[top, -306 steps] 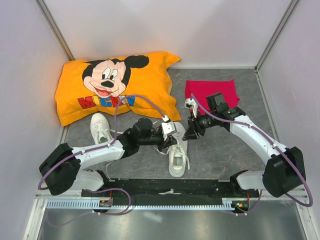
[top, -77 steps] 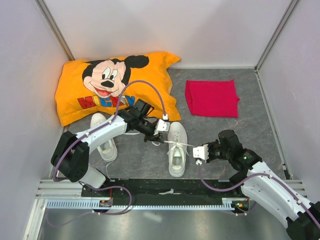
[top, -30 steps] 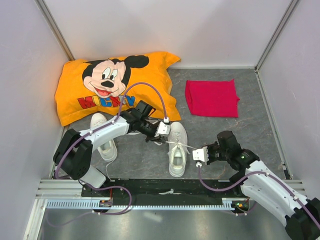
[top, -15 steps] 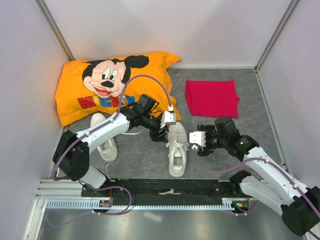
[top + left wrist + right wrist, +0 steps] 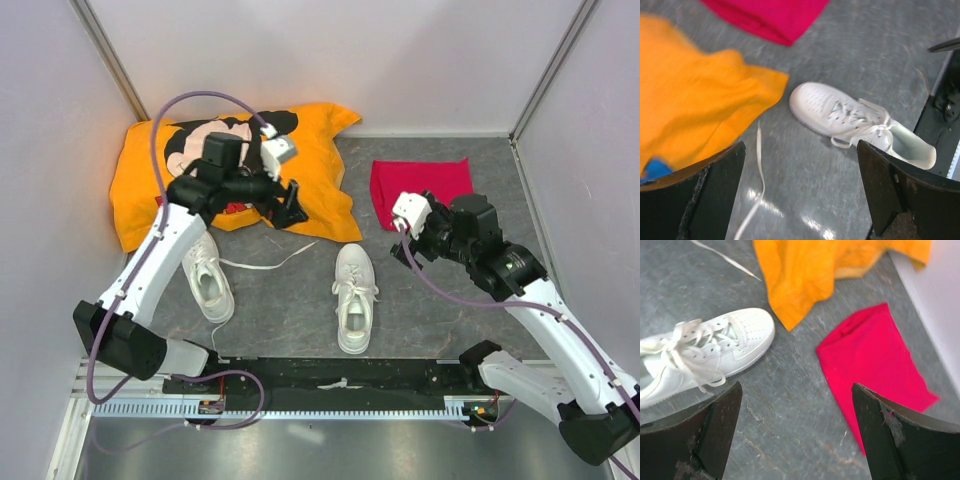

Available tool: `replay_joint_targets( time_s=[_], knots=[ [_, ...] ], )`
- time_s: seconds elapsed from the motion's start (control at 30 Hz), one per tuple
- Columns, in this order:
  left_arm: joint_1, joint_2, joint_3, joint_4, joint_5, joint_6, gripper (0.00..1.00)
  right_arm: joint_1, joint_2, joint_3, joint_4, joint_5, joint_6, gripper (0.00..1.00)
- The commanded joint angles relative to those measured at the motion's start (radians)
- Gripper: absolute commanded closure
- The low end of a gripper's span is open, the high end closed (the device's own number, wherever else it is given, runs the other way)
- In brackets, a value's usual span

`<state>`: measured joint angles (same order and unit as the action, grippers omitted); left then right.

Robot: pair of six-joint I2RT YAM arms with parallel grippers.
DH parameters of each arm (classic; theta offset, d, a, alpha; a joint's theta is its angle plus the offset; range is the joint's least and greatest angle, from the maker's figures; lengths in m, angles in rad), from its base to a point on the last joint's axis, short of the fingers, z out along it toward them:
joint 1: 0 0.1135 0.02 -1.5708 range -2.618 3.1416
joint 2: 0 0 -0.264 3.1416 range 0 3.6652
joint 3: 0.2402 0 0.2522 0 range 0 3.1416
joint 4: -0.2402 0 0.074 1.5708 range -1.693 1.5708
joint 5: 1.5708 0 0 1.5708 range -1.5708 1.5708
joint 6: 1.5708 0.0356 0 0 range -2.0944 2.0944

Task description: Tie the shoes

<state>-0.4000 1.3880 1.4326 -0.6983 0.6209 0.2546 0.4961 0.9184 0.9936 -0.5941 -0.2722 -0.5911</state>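
Note:
Two white shoes lie on the grey floor. The middle shoe (image 5: 355, 298) points away from the bases, its laces (image 5: 687, 347) crossed in a knot with loose loops; it also shows in the left wrist view (image 5: 855, 120). The left shoe (image 5: 205, 275) trails one long loose lace (image 5: 275, 260) toward the middle. My left gripper (image 5: 290, 207) hangs open above the pillow's near right corner, nothing between its fingers (image 5: 715, 195). My right gripper (image 5: 403, 247) is open too, raised between the middle shoe and the red cloth, and it is empty (image 5: 795, 440).
An orange Mickey Mouse pillow (image 5: 140, 190) fills the back left, partly hidden by my left arm. A folded red cloth (image 5: 440, 185) lies at the back right. White walls close in three sides; a black rail (image 5: 340, 375) runs along the near edge.
Both grippers were shut on the middle shoe's laces; they have opened, let go and lifted away, the left toward the pillow, the right toward the red cloth.

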Motion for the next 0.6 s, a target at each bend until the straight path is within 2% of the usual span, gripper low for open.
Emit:
replay_joint_targets(
  time_s=[0.0, 0.1, 0.27, 0.4, 0.57],
  knots=[
    [0.148, -0.043, 0.002, -0.170, -0.003, -0.153, 0.01, -0.065, 0.043, 0.062, -0.079, 0.130, 0.233, 0.02],
    [0.222, -0.099, -0.060, -0.173, -0.059, -0.198, 0.01, -0.135, 0.043, 0.028, -0.095, 0.090, 0.321, 0.02],
    [0.227, -0.213, -0.207, -0.146, -0.164, -0.241, 0.01, -0.211, 0.028, -0.055, -0.108, 0.022, 0.499, 0.02],
    [0.233, -0.299, -0.352, -0.104, -0.214, -0.271, 0.01, -0.214, 0.017, -0.058, -0.108, 0.099, 0.542, 0.02],
    [0.243, -0.362, -0.425, -0.087, -0.257, -0.291, 0.01, -0.212, 0.004, -0.046, -0.092, 0.105, 0.577, 0.02]
  ],
)
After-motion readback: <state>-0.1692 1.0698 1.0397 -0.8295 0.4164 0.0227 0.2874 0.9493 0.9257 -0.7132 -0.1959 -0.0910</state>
